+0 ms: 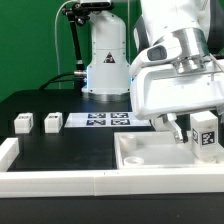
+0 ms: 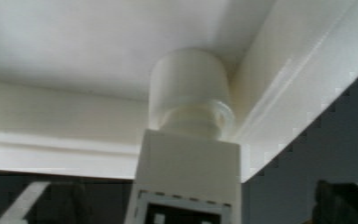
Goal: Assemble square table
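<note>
In the exterior view the long white rail lies nearest, along the front edge of the black surface, and it turns back at the exterior view's left. Just behind it, at the exterior view's right, the square slab lies with its rimmed underside turned up.

One leg stands upright at the far right part of the slab and shows a black-and-white tag on its side. The white arm comes down above it. The pincer is at the height of this leg, and one dark finger is seen beside the leg with a small dark gap between them.

The wrist view shows the same leg from close. Its round end sits in an inner corner of the slab, against the raised rim. On each side of the leg a finger stands clearly apart from it, so the pincer is released and grips nothing.

Two other legs lie loose on the surface, well apart from the slab, at the exterior view's left: one further out and one just beside the marker board. The marker board lies flat between these legs and the arm.
</note>
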Available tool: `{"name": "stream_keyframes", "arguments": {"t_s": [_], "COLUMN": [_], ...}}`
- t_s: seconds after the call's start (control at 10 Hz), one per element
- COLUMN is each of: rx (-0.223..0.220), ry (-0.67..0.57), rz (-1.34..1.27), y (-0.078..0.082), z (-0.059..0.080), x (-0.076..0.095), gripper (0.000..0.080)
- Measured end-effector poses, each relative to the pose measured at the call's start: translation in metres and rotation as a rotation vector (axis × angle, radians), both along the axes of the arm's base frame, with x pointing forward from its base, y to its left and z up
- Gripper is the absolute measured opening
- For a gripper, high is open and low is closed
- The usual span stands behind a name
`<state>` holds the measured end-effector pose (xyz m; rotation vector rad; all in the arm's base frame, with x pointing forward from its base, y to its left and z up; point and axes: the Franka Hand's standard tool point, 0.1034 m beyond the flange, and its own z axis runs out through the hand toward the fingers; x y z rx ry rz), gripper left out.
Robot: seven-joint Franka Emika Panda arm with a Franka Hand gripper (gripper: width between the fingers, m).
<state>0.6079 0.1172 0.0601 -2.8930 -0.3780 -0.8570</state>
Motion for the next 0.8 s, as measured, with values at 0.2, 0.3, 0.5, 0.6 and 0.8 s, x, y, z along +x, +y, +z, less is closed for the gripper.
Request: {"name": "stream_keyframes", "arguments": {"t_s": [0.2,0.3,0.5,0.6,0.8], "rx": [0.0,0.0,-0.006,-0.009,-0.011], "ry": [0.0,0.004,0.021,0.03,0.051], "rz": [0.0,0.0,0.004,0.003,0.008], "y": [0.0,0.0,-0.005,-0.009,-0.009], "z": [0.0,0.001,0.018,0.028,0.032], "x": [0.0,0.0,0.004,0.007,0.007], "gripper": [0.0646,0.0649,0.0649,0.0649,0.0649]}}
